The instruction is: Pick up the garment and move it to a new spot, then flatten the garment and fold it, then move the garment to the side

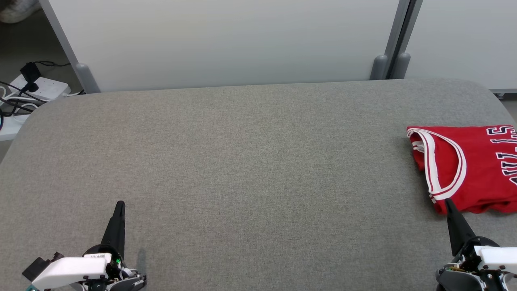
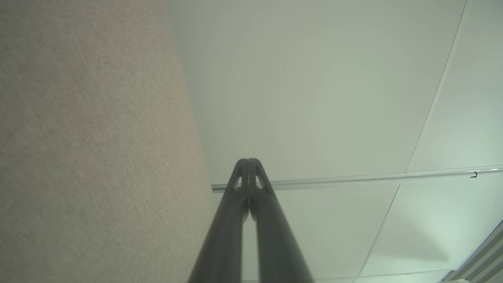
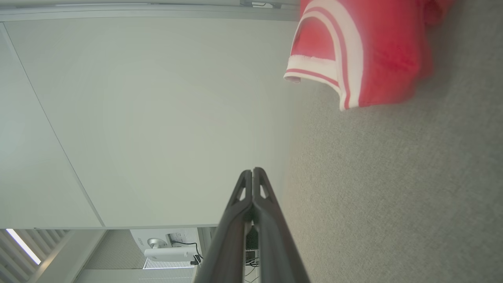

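While the grey surface (image 1: pixel 242 161) spreads across most of the head view, a broad slab with rounded far corners and a fine woven, felt-like cover, pale smooth partition panels (image 1: pixel 242 40) stand upright just behind its far edge, joined by slim grey posts (image 1: pixel 398 40) with rounded feet. Next in size is the garment (image 1: pixel 480 161), a red sleeveless jersey of soft knit cloth lying on the surface at its right side, well right of the middle and running past the right edge of the head view. It is laid over itself in a compact shape, with a curved opening trimmed in white and red bands, dark white-edged lettering, and a wavy near hem. The right tool (image 1: pixel 447 201) is clenched, its two long dark tapered fingers pressed together with nothing between them. Its tip stands at the garment's near hem, and I cannot tell whether it touches the cloth. The left tool (image 1: pixel 120 204) is likewise clenched and empty, low over bare fabric at the near left. On the floor beyond the far left corner sits a white power strip (image 1: pixel 40 87) with black cables.
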You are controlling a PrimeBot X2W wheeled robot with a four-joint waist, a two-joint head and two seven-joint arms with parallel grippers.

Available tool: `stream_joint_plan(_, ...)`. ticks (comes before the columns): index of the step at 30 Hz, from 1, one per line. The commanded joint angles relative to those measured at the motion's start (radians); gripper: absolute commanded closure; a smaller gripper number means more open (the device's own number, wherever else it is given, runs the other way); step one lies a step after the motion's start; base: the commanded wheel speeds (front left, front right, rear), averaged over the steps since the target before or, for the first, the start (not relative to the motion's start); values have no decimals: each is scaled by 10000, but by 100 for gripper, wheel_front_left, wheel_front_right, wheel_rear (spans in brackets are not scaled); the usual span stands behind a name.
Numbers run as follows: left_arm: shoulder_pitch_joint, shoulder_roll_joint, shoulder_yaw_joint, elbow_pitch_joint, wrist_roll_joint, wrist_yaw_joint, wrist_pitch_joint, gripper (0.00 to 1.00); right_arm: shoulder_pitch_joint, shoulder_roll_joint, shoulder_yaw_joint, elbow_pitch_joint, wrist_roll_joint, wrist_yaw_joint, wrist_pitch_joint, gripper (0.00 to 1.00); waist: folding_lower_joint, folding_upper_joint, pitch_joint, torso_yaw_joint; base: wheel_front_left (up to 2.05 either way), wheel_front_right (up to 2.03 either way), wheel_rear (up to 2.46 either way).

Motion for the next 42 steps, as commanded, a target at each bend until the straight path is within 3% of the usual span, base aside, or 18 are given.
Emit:
stream_joint_plan(1,-562,81,328,-224,22,-81,61,100,-363,-102,162,-268,115,17,80,100,0,0,0,0,0,0,0)
stream_joint_plan(42,-563,71,343,-224,34,-81,73,100,-363,-102,163,-269,116,17,78,100,0,0,0,0,0,0,0)
